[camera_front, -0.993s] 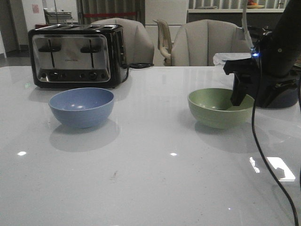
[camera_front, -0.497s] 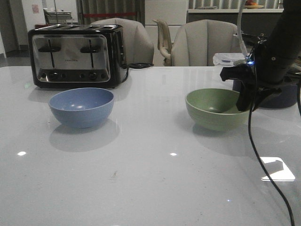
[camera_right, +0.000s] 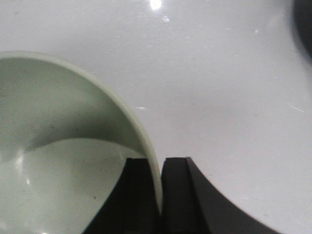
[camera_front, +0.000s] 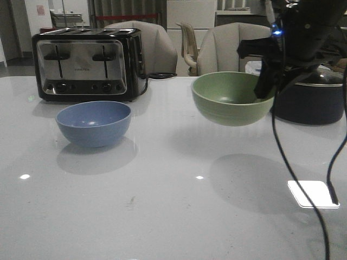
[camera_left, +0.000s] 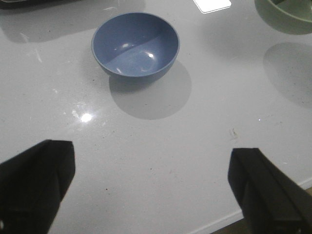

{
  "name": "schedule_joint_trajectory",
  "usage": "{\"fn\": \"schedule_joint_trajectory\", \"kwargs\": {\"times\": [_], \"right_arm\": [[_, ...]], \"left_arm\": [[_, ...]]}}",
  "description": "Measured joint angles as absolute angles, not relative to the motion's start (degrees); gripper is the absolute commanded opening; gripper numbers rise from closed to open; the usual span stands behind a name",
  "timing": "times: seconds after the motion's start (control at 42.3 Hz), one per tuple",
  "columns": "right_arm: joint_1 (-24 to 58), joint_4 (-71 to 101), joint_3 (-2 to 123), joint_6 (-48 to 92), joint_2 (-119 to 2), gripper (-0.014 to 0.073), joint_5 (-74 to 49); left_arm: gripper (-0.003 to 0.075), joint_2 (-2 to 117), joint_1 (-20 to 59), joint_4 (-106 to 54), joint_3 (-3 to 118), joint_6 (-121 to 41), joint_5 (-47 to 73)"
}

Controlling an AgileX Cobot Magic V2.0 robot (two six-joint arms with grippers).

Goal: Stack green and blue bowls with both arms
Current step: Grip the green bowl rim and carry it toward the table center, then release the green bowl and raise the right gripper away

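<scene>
The green bowl [camera_front: 232,99] hangs in the air right of centre, clear of the table, tilted a little. My right gripper [camera_front: 267,86] is shut on its right rim, one finger inside and one outside; the right wrist view shows the rim of the green bowl [camera_right: 73,146] pinched between the fingers [camera_right: 175,195]. The blue bowl [camera_front: 93,123] stands upright on the table at the left, in front of the toaster; it also shows in the left wrist view [camera_left: 135,45]. My left gripper [camera_left: 151,190] is open and empty, above the table's near edge, short of the blue bowl.
A chrome and black toaster [camera_front: 87,65] stands at the back left. A dark lidded pot [camera_front: 312,100] stands at the back right, behind the right arm. A black cable [camera_front: 282,162] hangs from the right arm. Chairs stand behind the white table [camera_front: 173,216].
My right gripper has lifted the green bowl off the table and carried it up and to the left. The blue bowl has not moved.
</scene>
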State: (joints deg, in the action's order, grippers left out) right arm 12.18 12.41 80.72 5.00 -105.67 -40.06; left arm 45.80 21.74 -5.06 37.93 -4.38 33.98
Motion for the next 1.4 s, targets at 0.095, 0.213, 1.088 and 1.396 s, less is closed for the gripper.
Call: {"fn": "schedule_joint_trajectory", "kwargs": {"times": [0.095,0.213,1.088,1.396], "right_arm": [[15.5,12.4,80.7,5.0,-106.3,0.0034,-40.4],[19.4,12.4,80.7,5.0,-108.4,0.0034,-40.9],[23.4,11.2,79.5,5.3,-98.7,0.0504,-40.9],[23.7,7.0,65.8,6.1,-75.2,0.0504,-41.8]], "left_arm": [[0.0689,45.8,21.7,-5.1,37.9,-4.4,34.0],[0.0689,45.8,21.7,-5.1,37.9,-4.4,34.0],[0.0689,45.8,21.7,-5.2,37.9,-4.4,34.0],[0.0689,45.8,21.7,-5.2,37.9,-4.4,34.0]]}}
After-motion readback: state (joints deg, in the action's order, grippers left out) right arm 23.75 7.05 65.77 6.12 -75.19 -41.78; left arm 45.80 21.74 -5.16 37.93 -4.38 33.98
